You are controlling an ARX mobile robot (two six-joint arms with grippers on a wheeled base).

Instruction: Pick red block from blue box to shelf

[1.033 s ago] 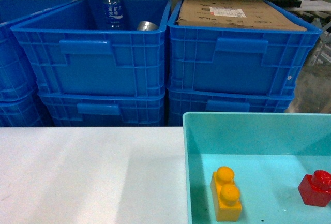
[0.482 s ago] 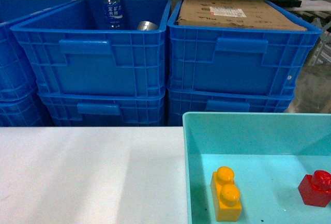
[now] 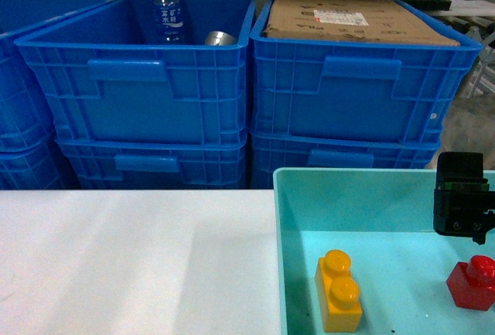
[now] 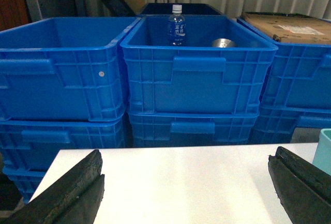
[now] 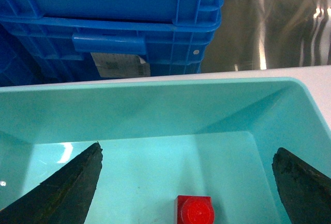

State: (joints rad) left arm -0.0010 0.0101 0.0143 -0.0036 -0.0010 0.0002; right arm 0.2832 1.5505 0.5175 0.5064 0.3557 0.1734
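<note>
Red is the colour we care about: the red block [image 3: 472,281] sits on the floor of the blue box [image 3: 309,184], over at the box's right side, with its round stud pointing up. We have not picked it up yet.

Our right claw [image 5: 186,182] hangs over the blue box with its two dark fingers spread wide. In the right wrist view the red block [image 5: 195,210] lies between those fingers, lower down, and nothing touches it. In the head view the right claw [image 3: 462,196] shows as a black part just above the block.

Near the left side of the blue box floor lies an orange-yellow brick [image 3: 339,291] with two studs. It is well apart from the red block, and we leave it alone.

Our left claw [image 4: 186,182] is spread wide too and holds nothing. It hangs over the white counter [image 3: 131,258], left of the blue box.

Behind the blue box stand stacked dark blue crates [image 3: 139,80]. One holds a water bottle [image 3: 168,11], and one beside it has a sheet of cardboard [image 3: 356,19] on top.

We cannot make out the shelf for sure. So nearly all the job is left: go down, pinch the block, lift it out, and carry it to the shelf.
</note>
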